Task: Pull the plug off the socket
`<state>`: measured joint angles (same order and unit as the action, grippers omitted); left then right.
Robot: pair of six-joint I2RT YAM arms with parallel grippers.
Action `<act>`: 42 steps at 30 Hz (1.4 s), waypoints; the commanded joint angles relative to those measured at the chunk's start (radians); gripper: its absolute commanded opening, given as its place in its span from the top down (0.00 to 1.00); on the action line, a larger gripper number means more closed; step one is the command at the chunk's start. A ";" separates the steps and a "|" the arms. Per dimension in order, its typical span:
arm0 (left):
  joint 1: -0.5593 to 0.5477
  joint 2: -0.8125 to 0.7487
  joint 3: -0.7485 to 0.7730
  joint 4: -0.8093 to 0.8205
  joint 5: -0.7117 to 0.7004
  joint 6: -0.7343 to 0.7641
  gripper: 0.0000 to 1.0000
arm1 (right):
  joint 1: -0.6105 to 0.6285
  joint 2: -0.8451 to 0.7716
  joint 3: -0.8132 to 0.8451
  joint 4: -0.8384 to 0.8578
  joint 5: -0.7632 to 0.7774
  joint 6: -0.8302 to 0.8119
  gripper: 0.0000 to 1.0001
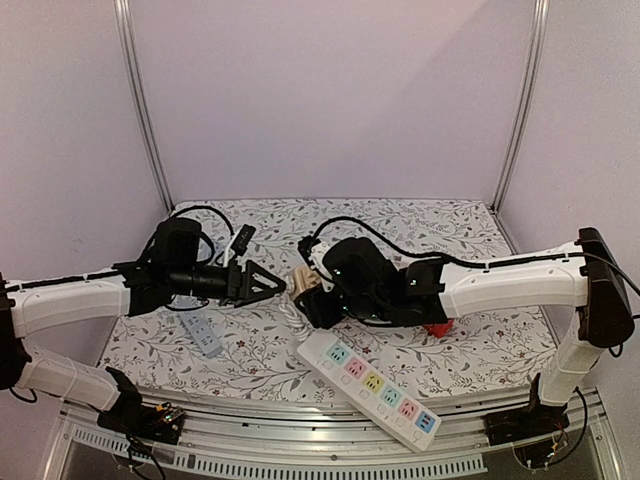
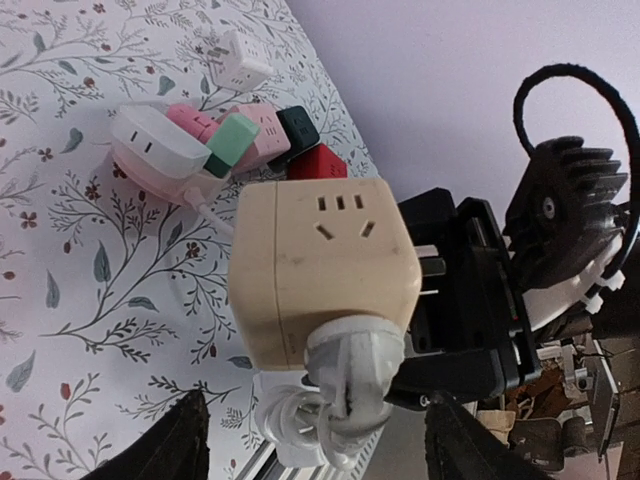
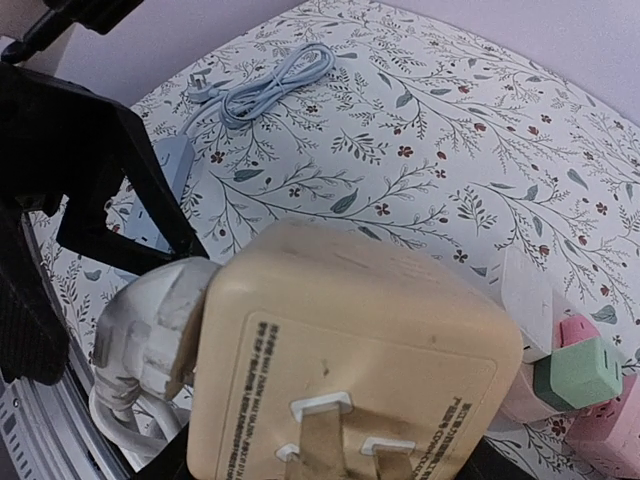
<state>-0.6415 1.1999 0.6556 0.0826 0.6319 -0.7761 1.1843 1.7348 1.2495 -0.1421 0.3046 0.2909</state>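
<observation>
A beige cube socket (image 1: 304,281) hangs above the table, held in my right gripper (image 1: 320,300), which is shut on it. In the right wrist view the cube (image 3: 350,350) fills the frame, its own prongs facing the camera. A white plug (image 2: 355,365) sits in the cube's (image 2: 320,250) side that faces the left arm, and its white cord coils below. My left gripper (image 2: 315,410) is open. Its black fingers (image 2: 185,435) stand wide on either side of the plug without touching it. The plug also shows in the right wrist view (image 3: 150,320).
A long white power strip (image 1: 370,385) with coloured sockets lies at the front. A small grey strip (image 1: 203,336) lies front left, with a grey cable coil (image 3: 270,85) behind it. A cluster of pink, green, red and black adapters (image 2: 230,140) lies under the right arm.
</observation>
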 commanded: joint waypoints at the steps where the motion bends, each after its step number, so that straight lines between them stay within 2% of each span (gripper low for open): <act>1: -0.015 0.036 0.040 -0.011 0.015 0.029 0.33 | -0.001 -0.008 0.054 0.067 -0.052 -0.017 0.98; 10: -0.032 0.080 0.045 0.035 0.013 -0.003 0.52 | 0.000 -0.003 0.052 0.060 -0.061 -0.025 0.98; 13: -0.046 0.090 0.047 0.054 0.011 -0.011 0.51 | 0.000 0.007 0.064 0.048 -0.043 -0.017 0.98; 15: -0.055 0.094 0.047 0.061 0.009 -0.015 0.45 | -0.001 0.017 0.071 0.043 -0.032 -0.011 0.98; 17: -0.061 0.098 0.045 0.062 0.003 -0.020 0.35 | -0.001 0.023 0.074 0.040 -0.026 -0.002 0.98; 19: -0.065 0.099 0.040 0.065 -0.001 -0.022 0.34 | 0.000 0.026 0.077 0.040 -0.026 0.005 0.98; 25: -0.070 0.105 0.036 0.077 -0.006 -0.038 0.57 | 0.000 0.029 0.083 0.037 -0.015 0.013 0.98; 28: -0.080 0.109 0.039 0.095 -0.009 -0.052 0.76 | -0.001 0.035 0.097 0.025 0.011 0.032 0.99; 31: -0.103 0.111 0.050 0.085 -0.022 -0.040 0.89 | -0.003 0.027 0.099 0.014 0.036 0.072 0.99; 36: -0.143 0.081 0.007 0.103 -0.118 -0.043 1.00 | -0.039 0.023 0.095 -0.011 0.026 0.201 0.99; 42: -0.196 0.033 -0.068 0.145 -0.227 -0.069 1.00 | -0.061 0.025 0.091 -0.010 0.022 0.293 0.99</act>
<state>-0.7769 1.2739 0.6418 0.2173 0.4397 -0.8322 1.1694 1.7744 1.2896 -0.2317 0.2646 0.4740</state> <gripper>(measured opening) 0.276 0.604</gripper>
